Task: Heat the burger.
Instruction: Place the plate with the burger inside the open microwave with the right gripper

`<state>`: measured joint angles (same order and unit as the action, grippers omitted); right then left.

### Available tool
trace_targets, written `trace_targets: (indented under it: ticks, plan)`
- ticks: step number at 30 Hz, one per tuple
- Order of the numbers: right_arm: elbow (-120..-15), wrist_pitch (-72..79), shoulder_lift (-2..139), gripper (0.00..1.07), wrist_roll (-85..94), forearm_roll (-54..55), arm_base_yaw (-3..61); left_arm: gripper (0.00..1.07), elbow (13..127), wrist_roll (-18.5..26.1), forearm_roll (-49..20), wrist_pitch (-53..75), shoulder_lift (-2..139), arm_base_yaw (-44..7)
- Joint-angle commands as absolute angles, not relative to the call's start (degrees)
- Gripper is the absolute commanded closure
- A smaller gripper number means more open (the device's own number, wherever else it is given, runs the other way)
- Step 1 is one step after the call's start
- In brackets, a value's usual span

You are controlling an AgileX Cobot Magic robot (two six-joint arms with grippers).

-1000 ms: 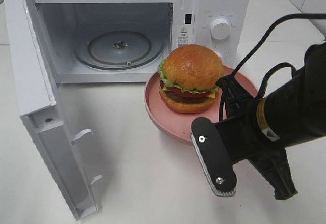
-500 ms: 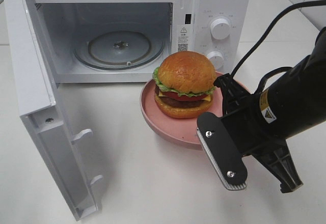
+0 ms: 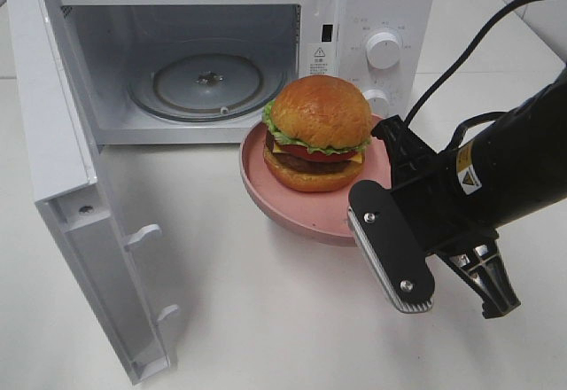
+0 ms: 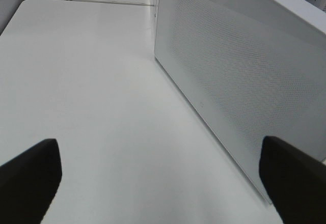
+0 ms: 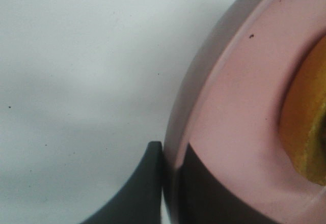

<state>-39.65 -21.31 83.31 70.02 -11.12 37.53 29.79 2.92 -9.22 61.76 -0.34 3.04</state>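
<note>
Your white microwave (image 3: 390, 4) is standing with its door (image 3: 53, 142) swung open. Just before its opening, the pink plate (image 3: 297, 215) is carrying the burger (image 3: 317, 131) at its middle. Your right gripper (image 5: 170, 158) is pinching the plate's rim. Your left gripper (image 4: 160, 178) is holding its fingers wide apart, empty, beside the door.

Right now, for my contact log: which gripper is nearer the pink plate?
Right. The right gripper is shut on the rim of the pink plate; the left gripper hangs open beside the microwave door.

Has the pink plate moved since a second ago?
Yes. The pink plate, carrying the burger, has shifted left and closer to the microwave opening.
</note>
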Motion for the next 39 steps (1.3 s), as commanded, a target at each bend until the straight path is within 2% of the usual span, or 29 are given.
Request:
trace_targets:
  ticks: [1, 14, 22, 39]
  plan:
    - [-40.5, -16.3, 83.1, 1.07, 70.4, -11.9, 37.4, 0.09, 29.7, 2.9, -9.6, 61.4, -1.3, 3.2]
    - [-45.4, -15.8, 88.8, 1.07, 64.1, -14.7, 37.6, 0.09, 29.7, 2.9, -9.6, 61.4, -1.3, 3.2]
    - [-49.6, -15.9, 92.3, 1.07, 61.4, -17.2, 41.0, 0.09, 29.7, 2.9, -9.6, 61.4, -1.3, 3.2]
    - [-57.1, -16.2, 98.6, 1.07, 61.0, -17.5, 43.0, 0.09, 29.7, 2.9, -9.6, 61.4, -1.3, 3.2]
